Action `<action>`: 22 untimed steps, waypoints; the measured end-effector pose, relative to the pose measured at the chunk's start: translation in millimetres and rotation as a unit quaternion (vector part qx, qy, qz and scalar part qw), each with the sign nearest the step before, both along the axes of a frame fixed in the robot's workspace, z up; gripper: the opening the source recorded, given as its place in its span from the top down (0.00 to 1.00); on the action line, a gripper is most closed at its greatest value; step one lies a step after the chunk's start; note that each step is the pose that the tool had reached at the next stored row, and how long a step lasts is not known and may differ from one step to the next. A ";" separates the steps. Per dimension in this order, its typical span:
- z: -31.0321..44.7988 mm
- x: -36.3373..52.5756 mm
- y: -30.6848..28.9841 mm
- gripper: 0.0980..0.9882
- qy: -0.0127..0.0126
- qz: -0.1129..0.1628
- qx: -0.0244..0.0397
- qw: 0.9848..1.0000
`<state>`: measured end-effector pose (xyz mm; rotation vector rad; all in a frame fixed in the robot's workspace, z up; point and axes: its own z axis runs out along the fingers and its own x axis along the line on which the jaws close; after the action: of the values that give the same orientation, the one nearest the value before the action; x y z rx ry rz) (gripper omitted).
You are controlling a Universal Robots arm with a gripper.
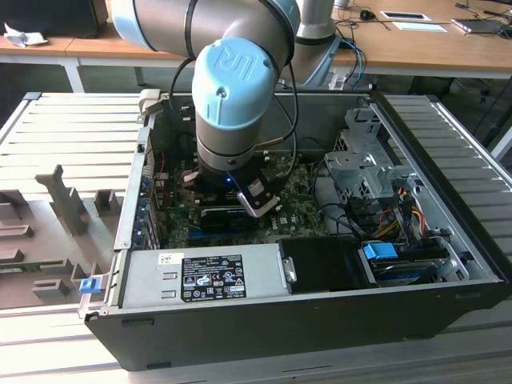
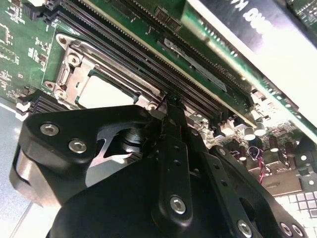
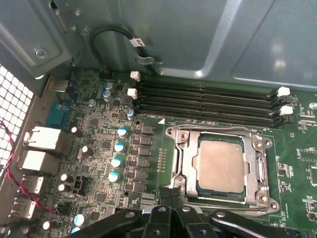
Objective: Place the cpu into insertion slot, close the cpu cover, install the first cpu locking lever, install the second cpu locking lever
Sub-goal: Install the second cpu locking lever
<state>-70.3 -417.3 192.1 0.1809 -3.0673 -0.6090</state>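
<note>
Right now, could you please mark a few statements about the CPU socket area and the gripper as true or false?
1. The cpu sits in the socket with its pale metal top showing. True.
2. The cpu cover stands raised upright off the socket. False: it lies flat, framing the chip.
3. The gripper hangs over the motherboard, at the socket's edge. True.
4. The gripper carries the chip. False: the chip lies in the socket, and nothing shows between the fingertips.
5. The memory slots beside the socket hold modules. False: they look empty.
</note>
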 end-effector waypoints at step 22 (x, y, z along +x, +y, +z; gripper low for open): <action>20.5 -5.7 1.9 0.99 0.000 0.000 0.003 1.000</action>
<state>-76.0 -415.4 212.6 0.1809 -3.0658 -0.6182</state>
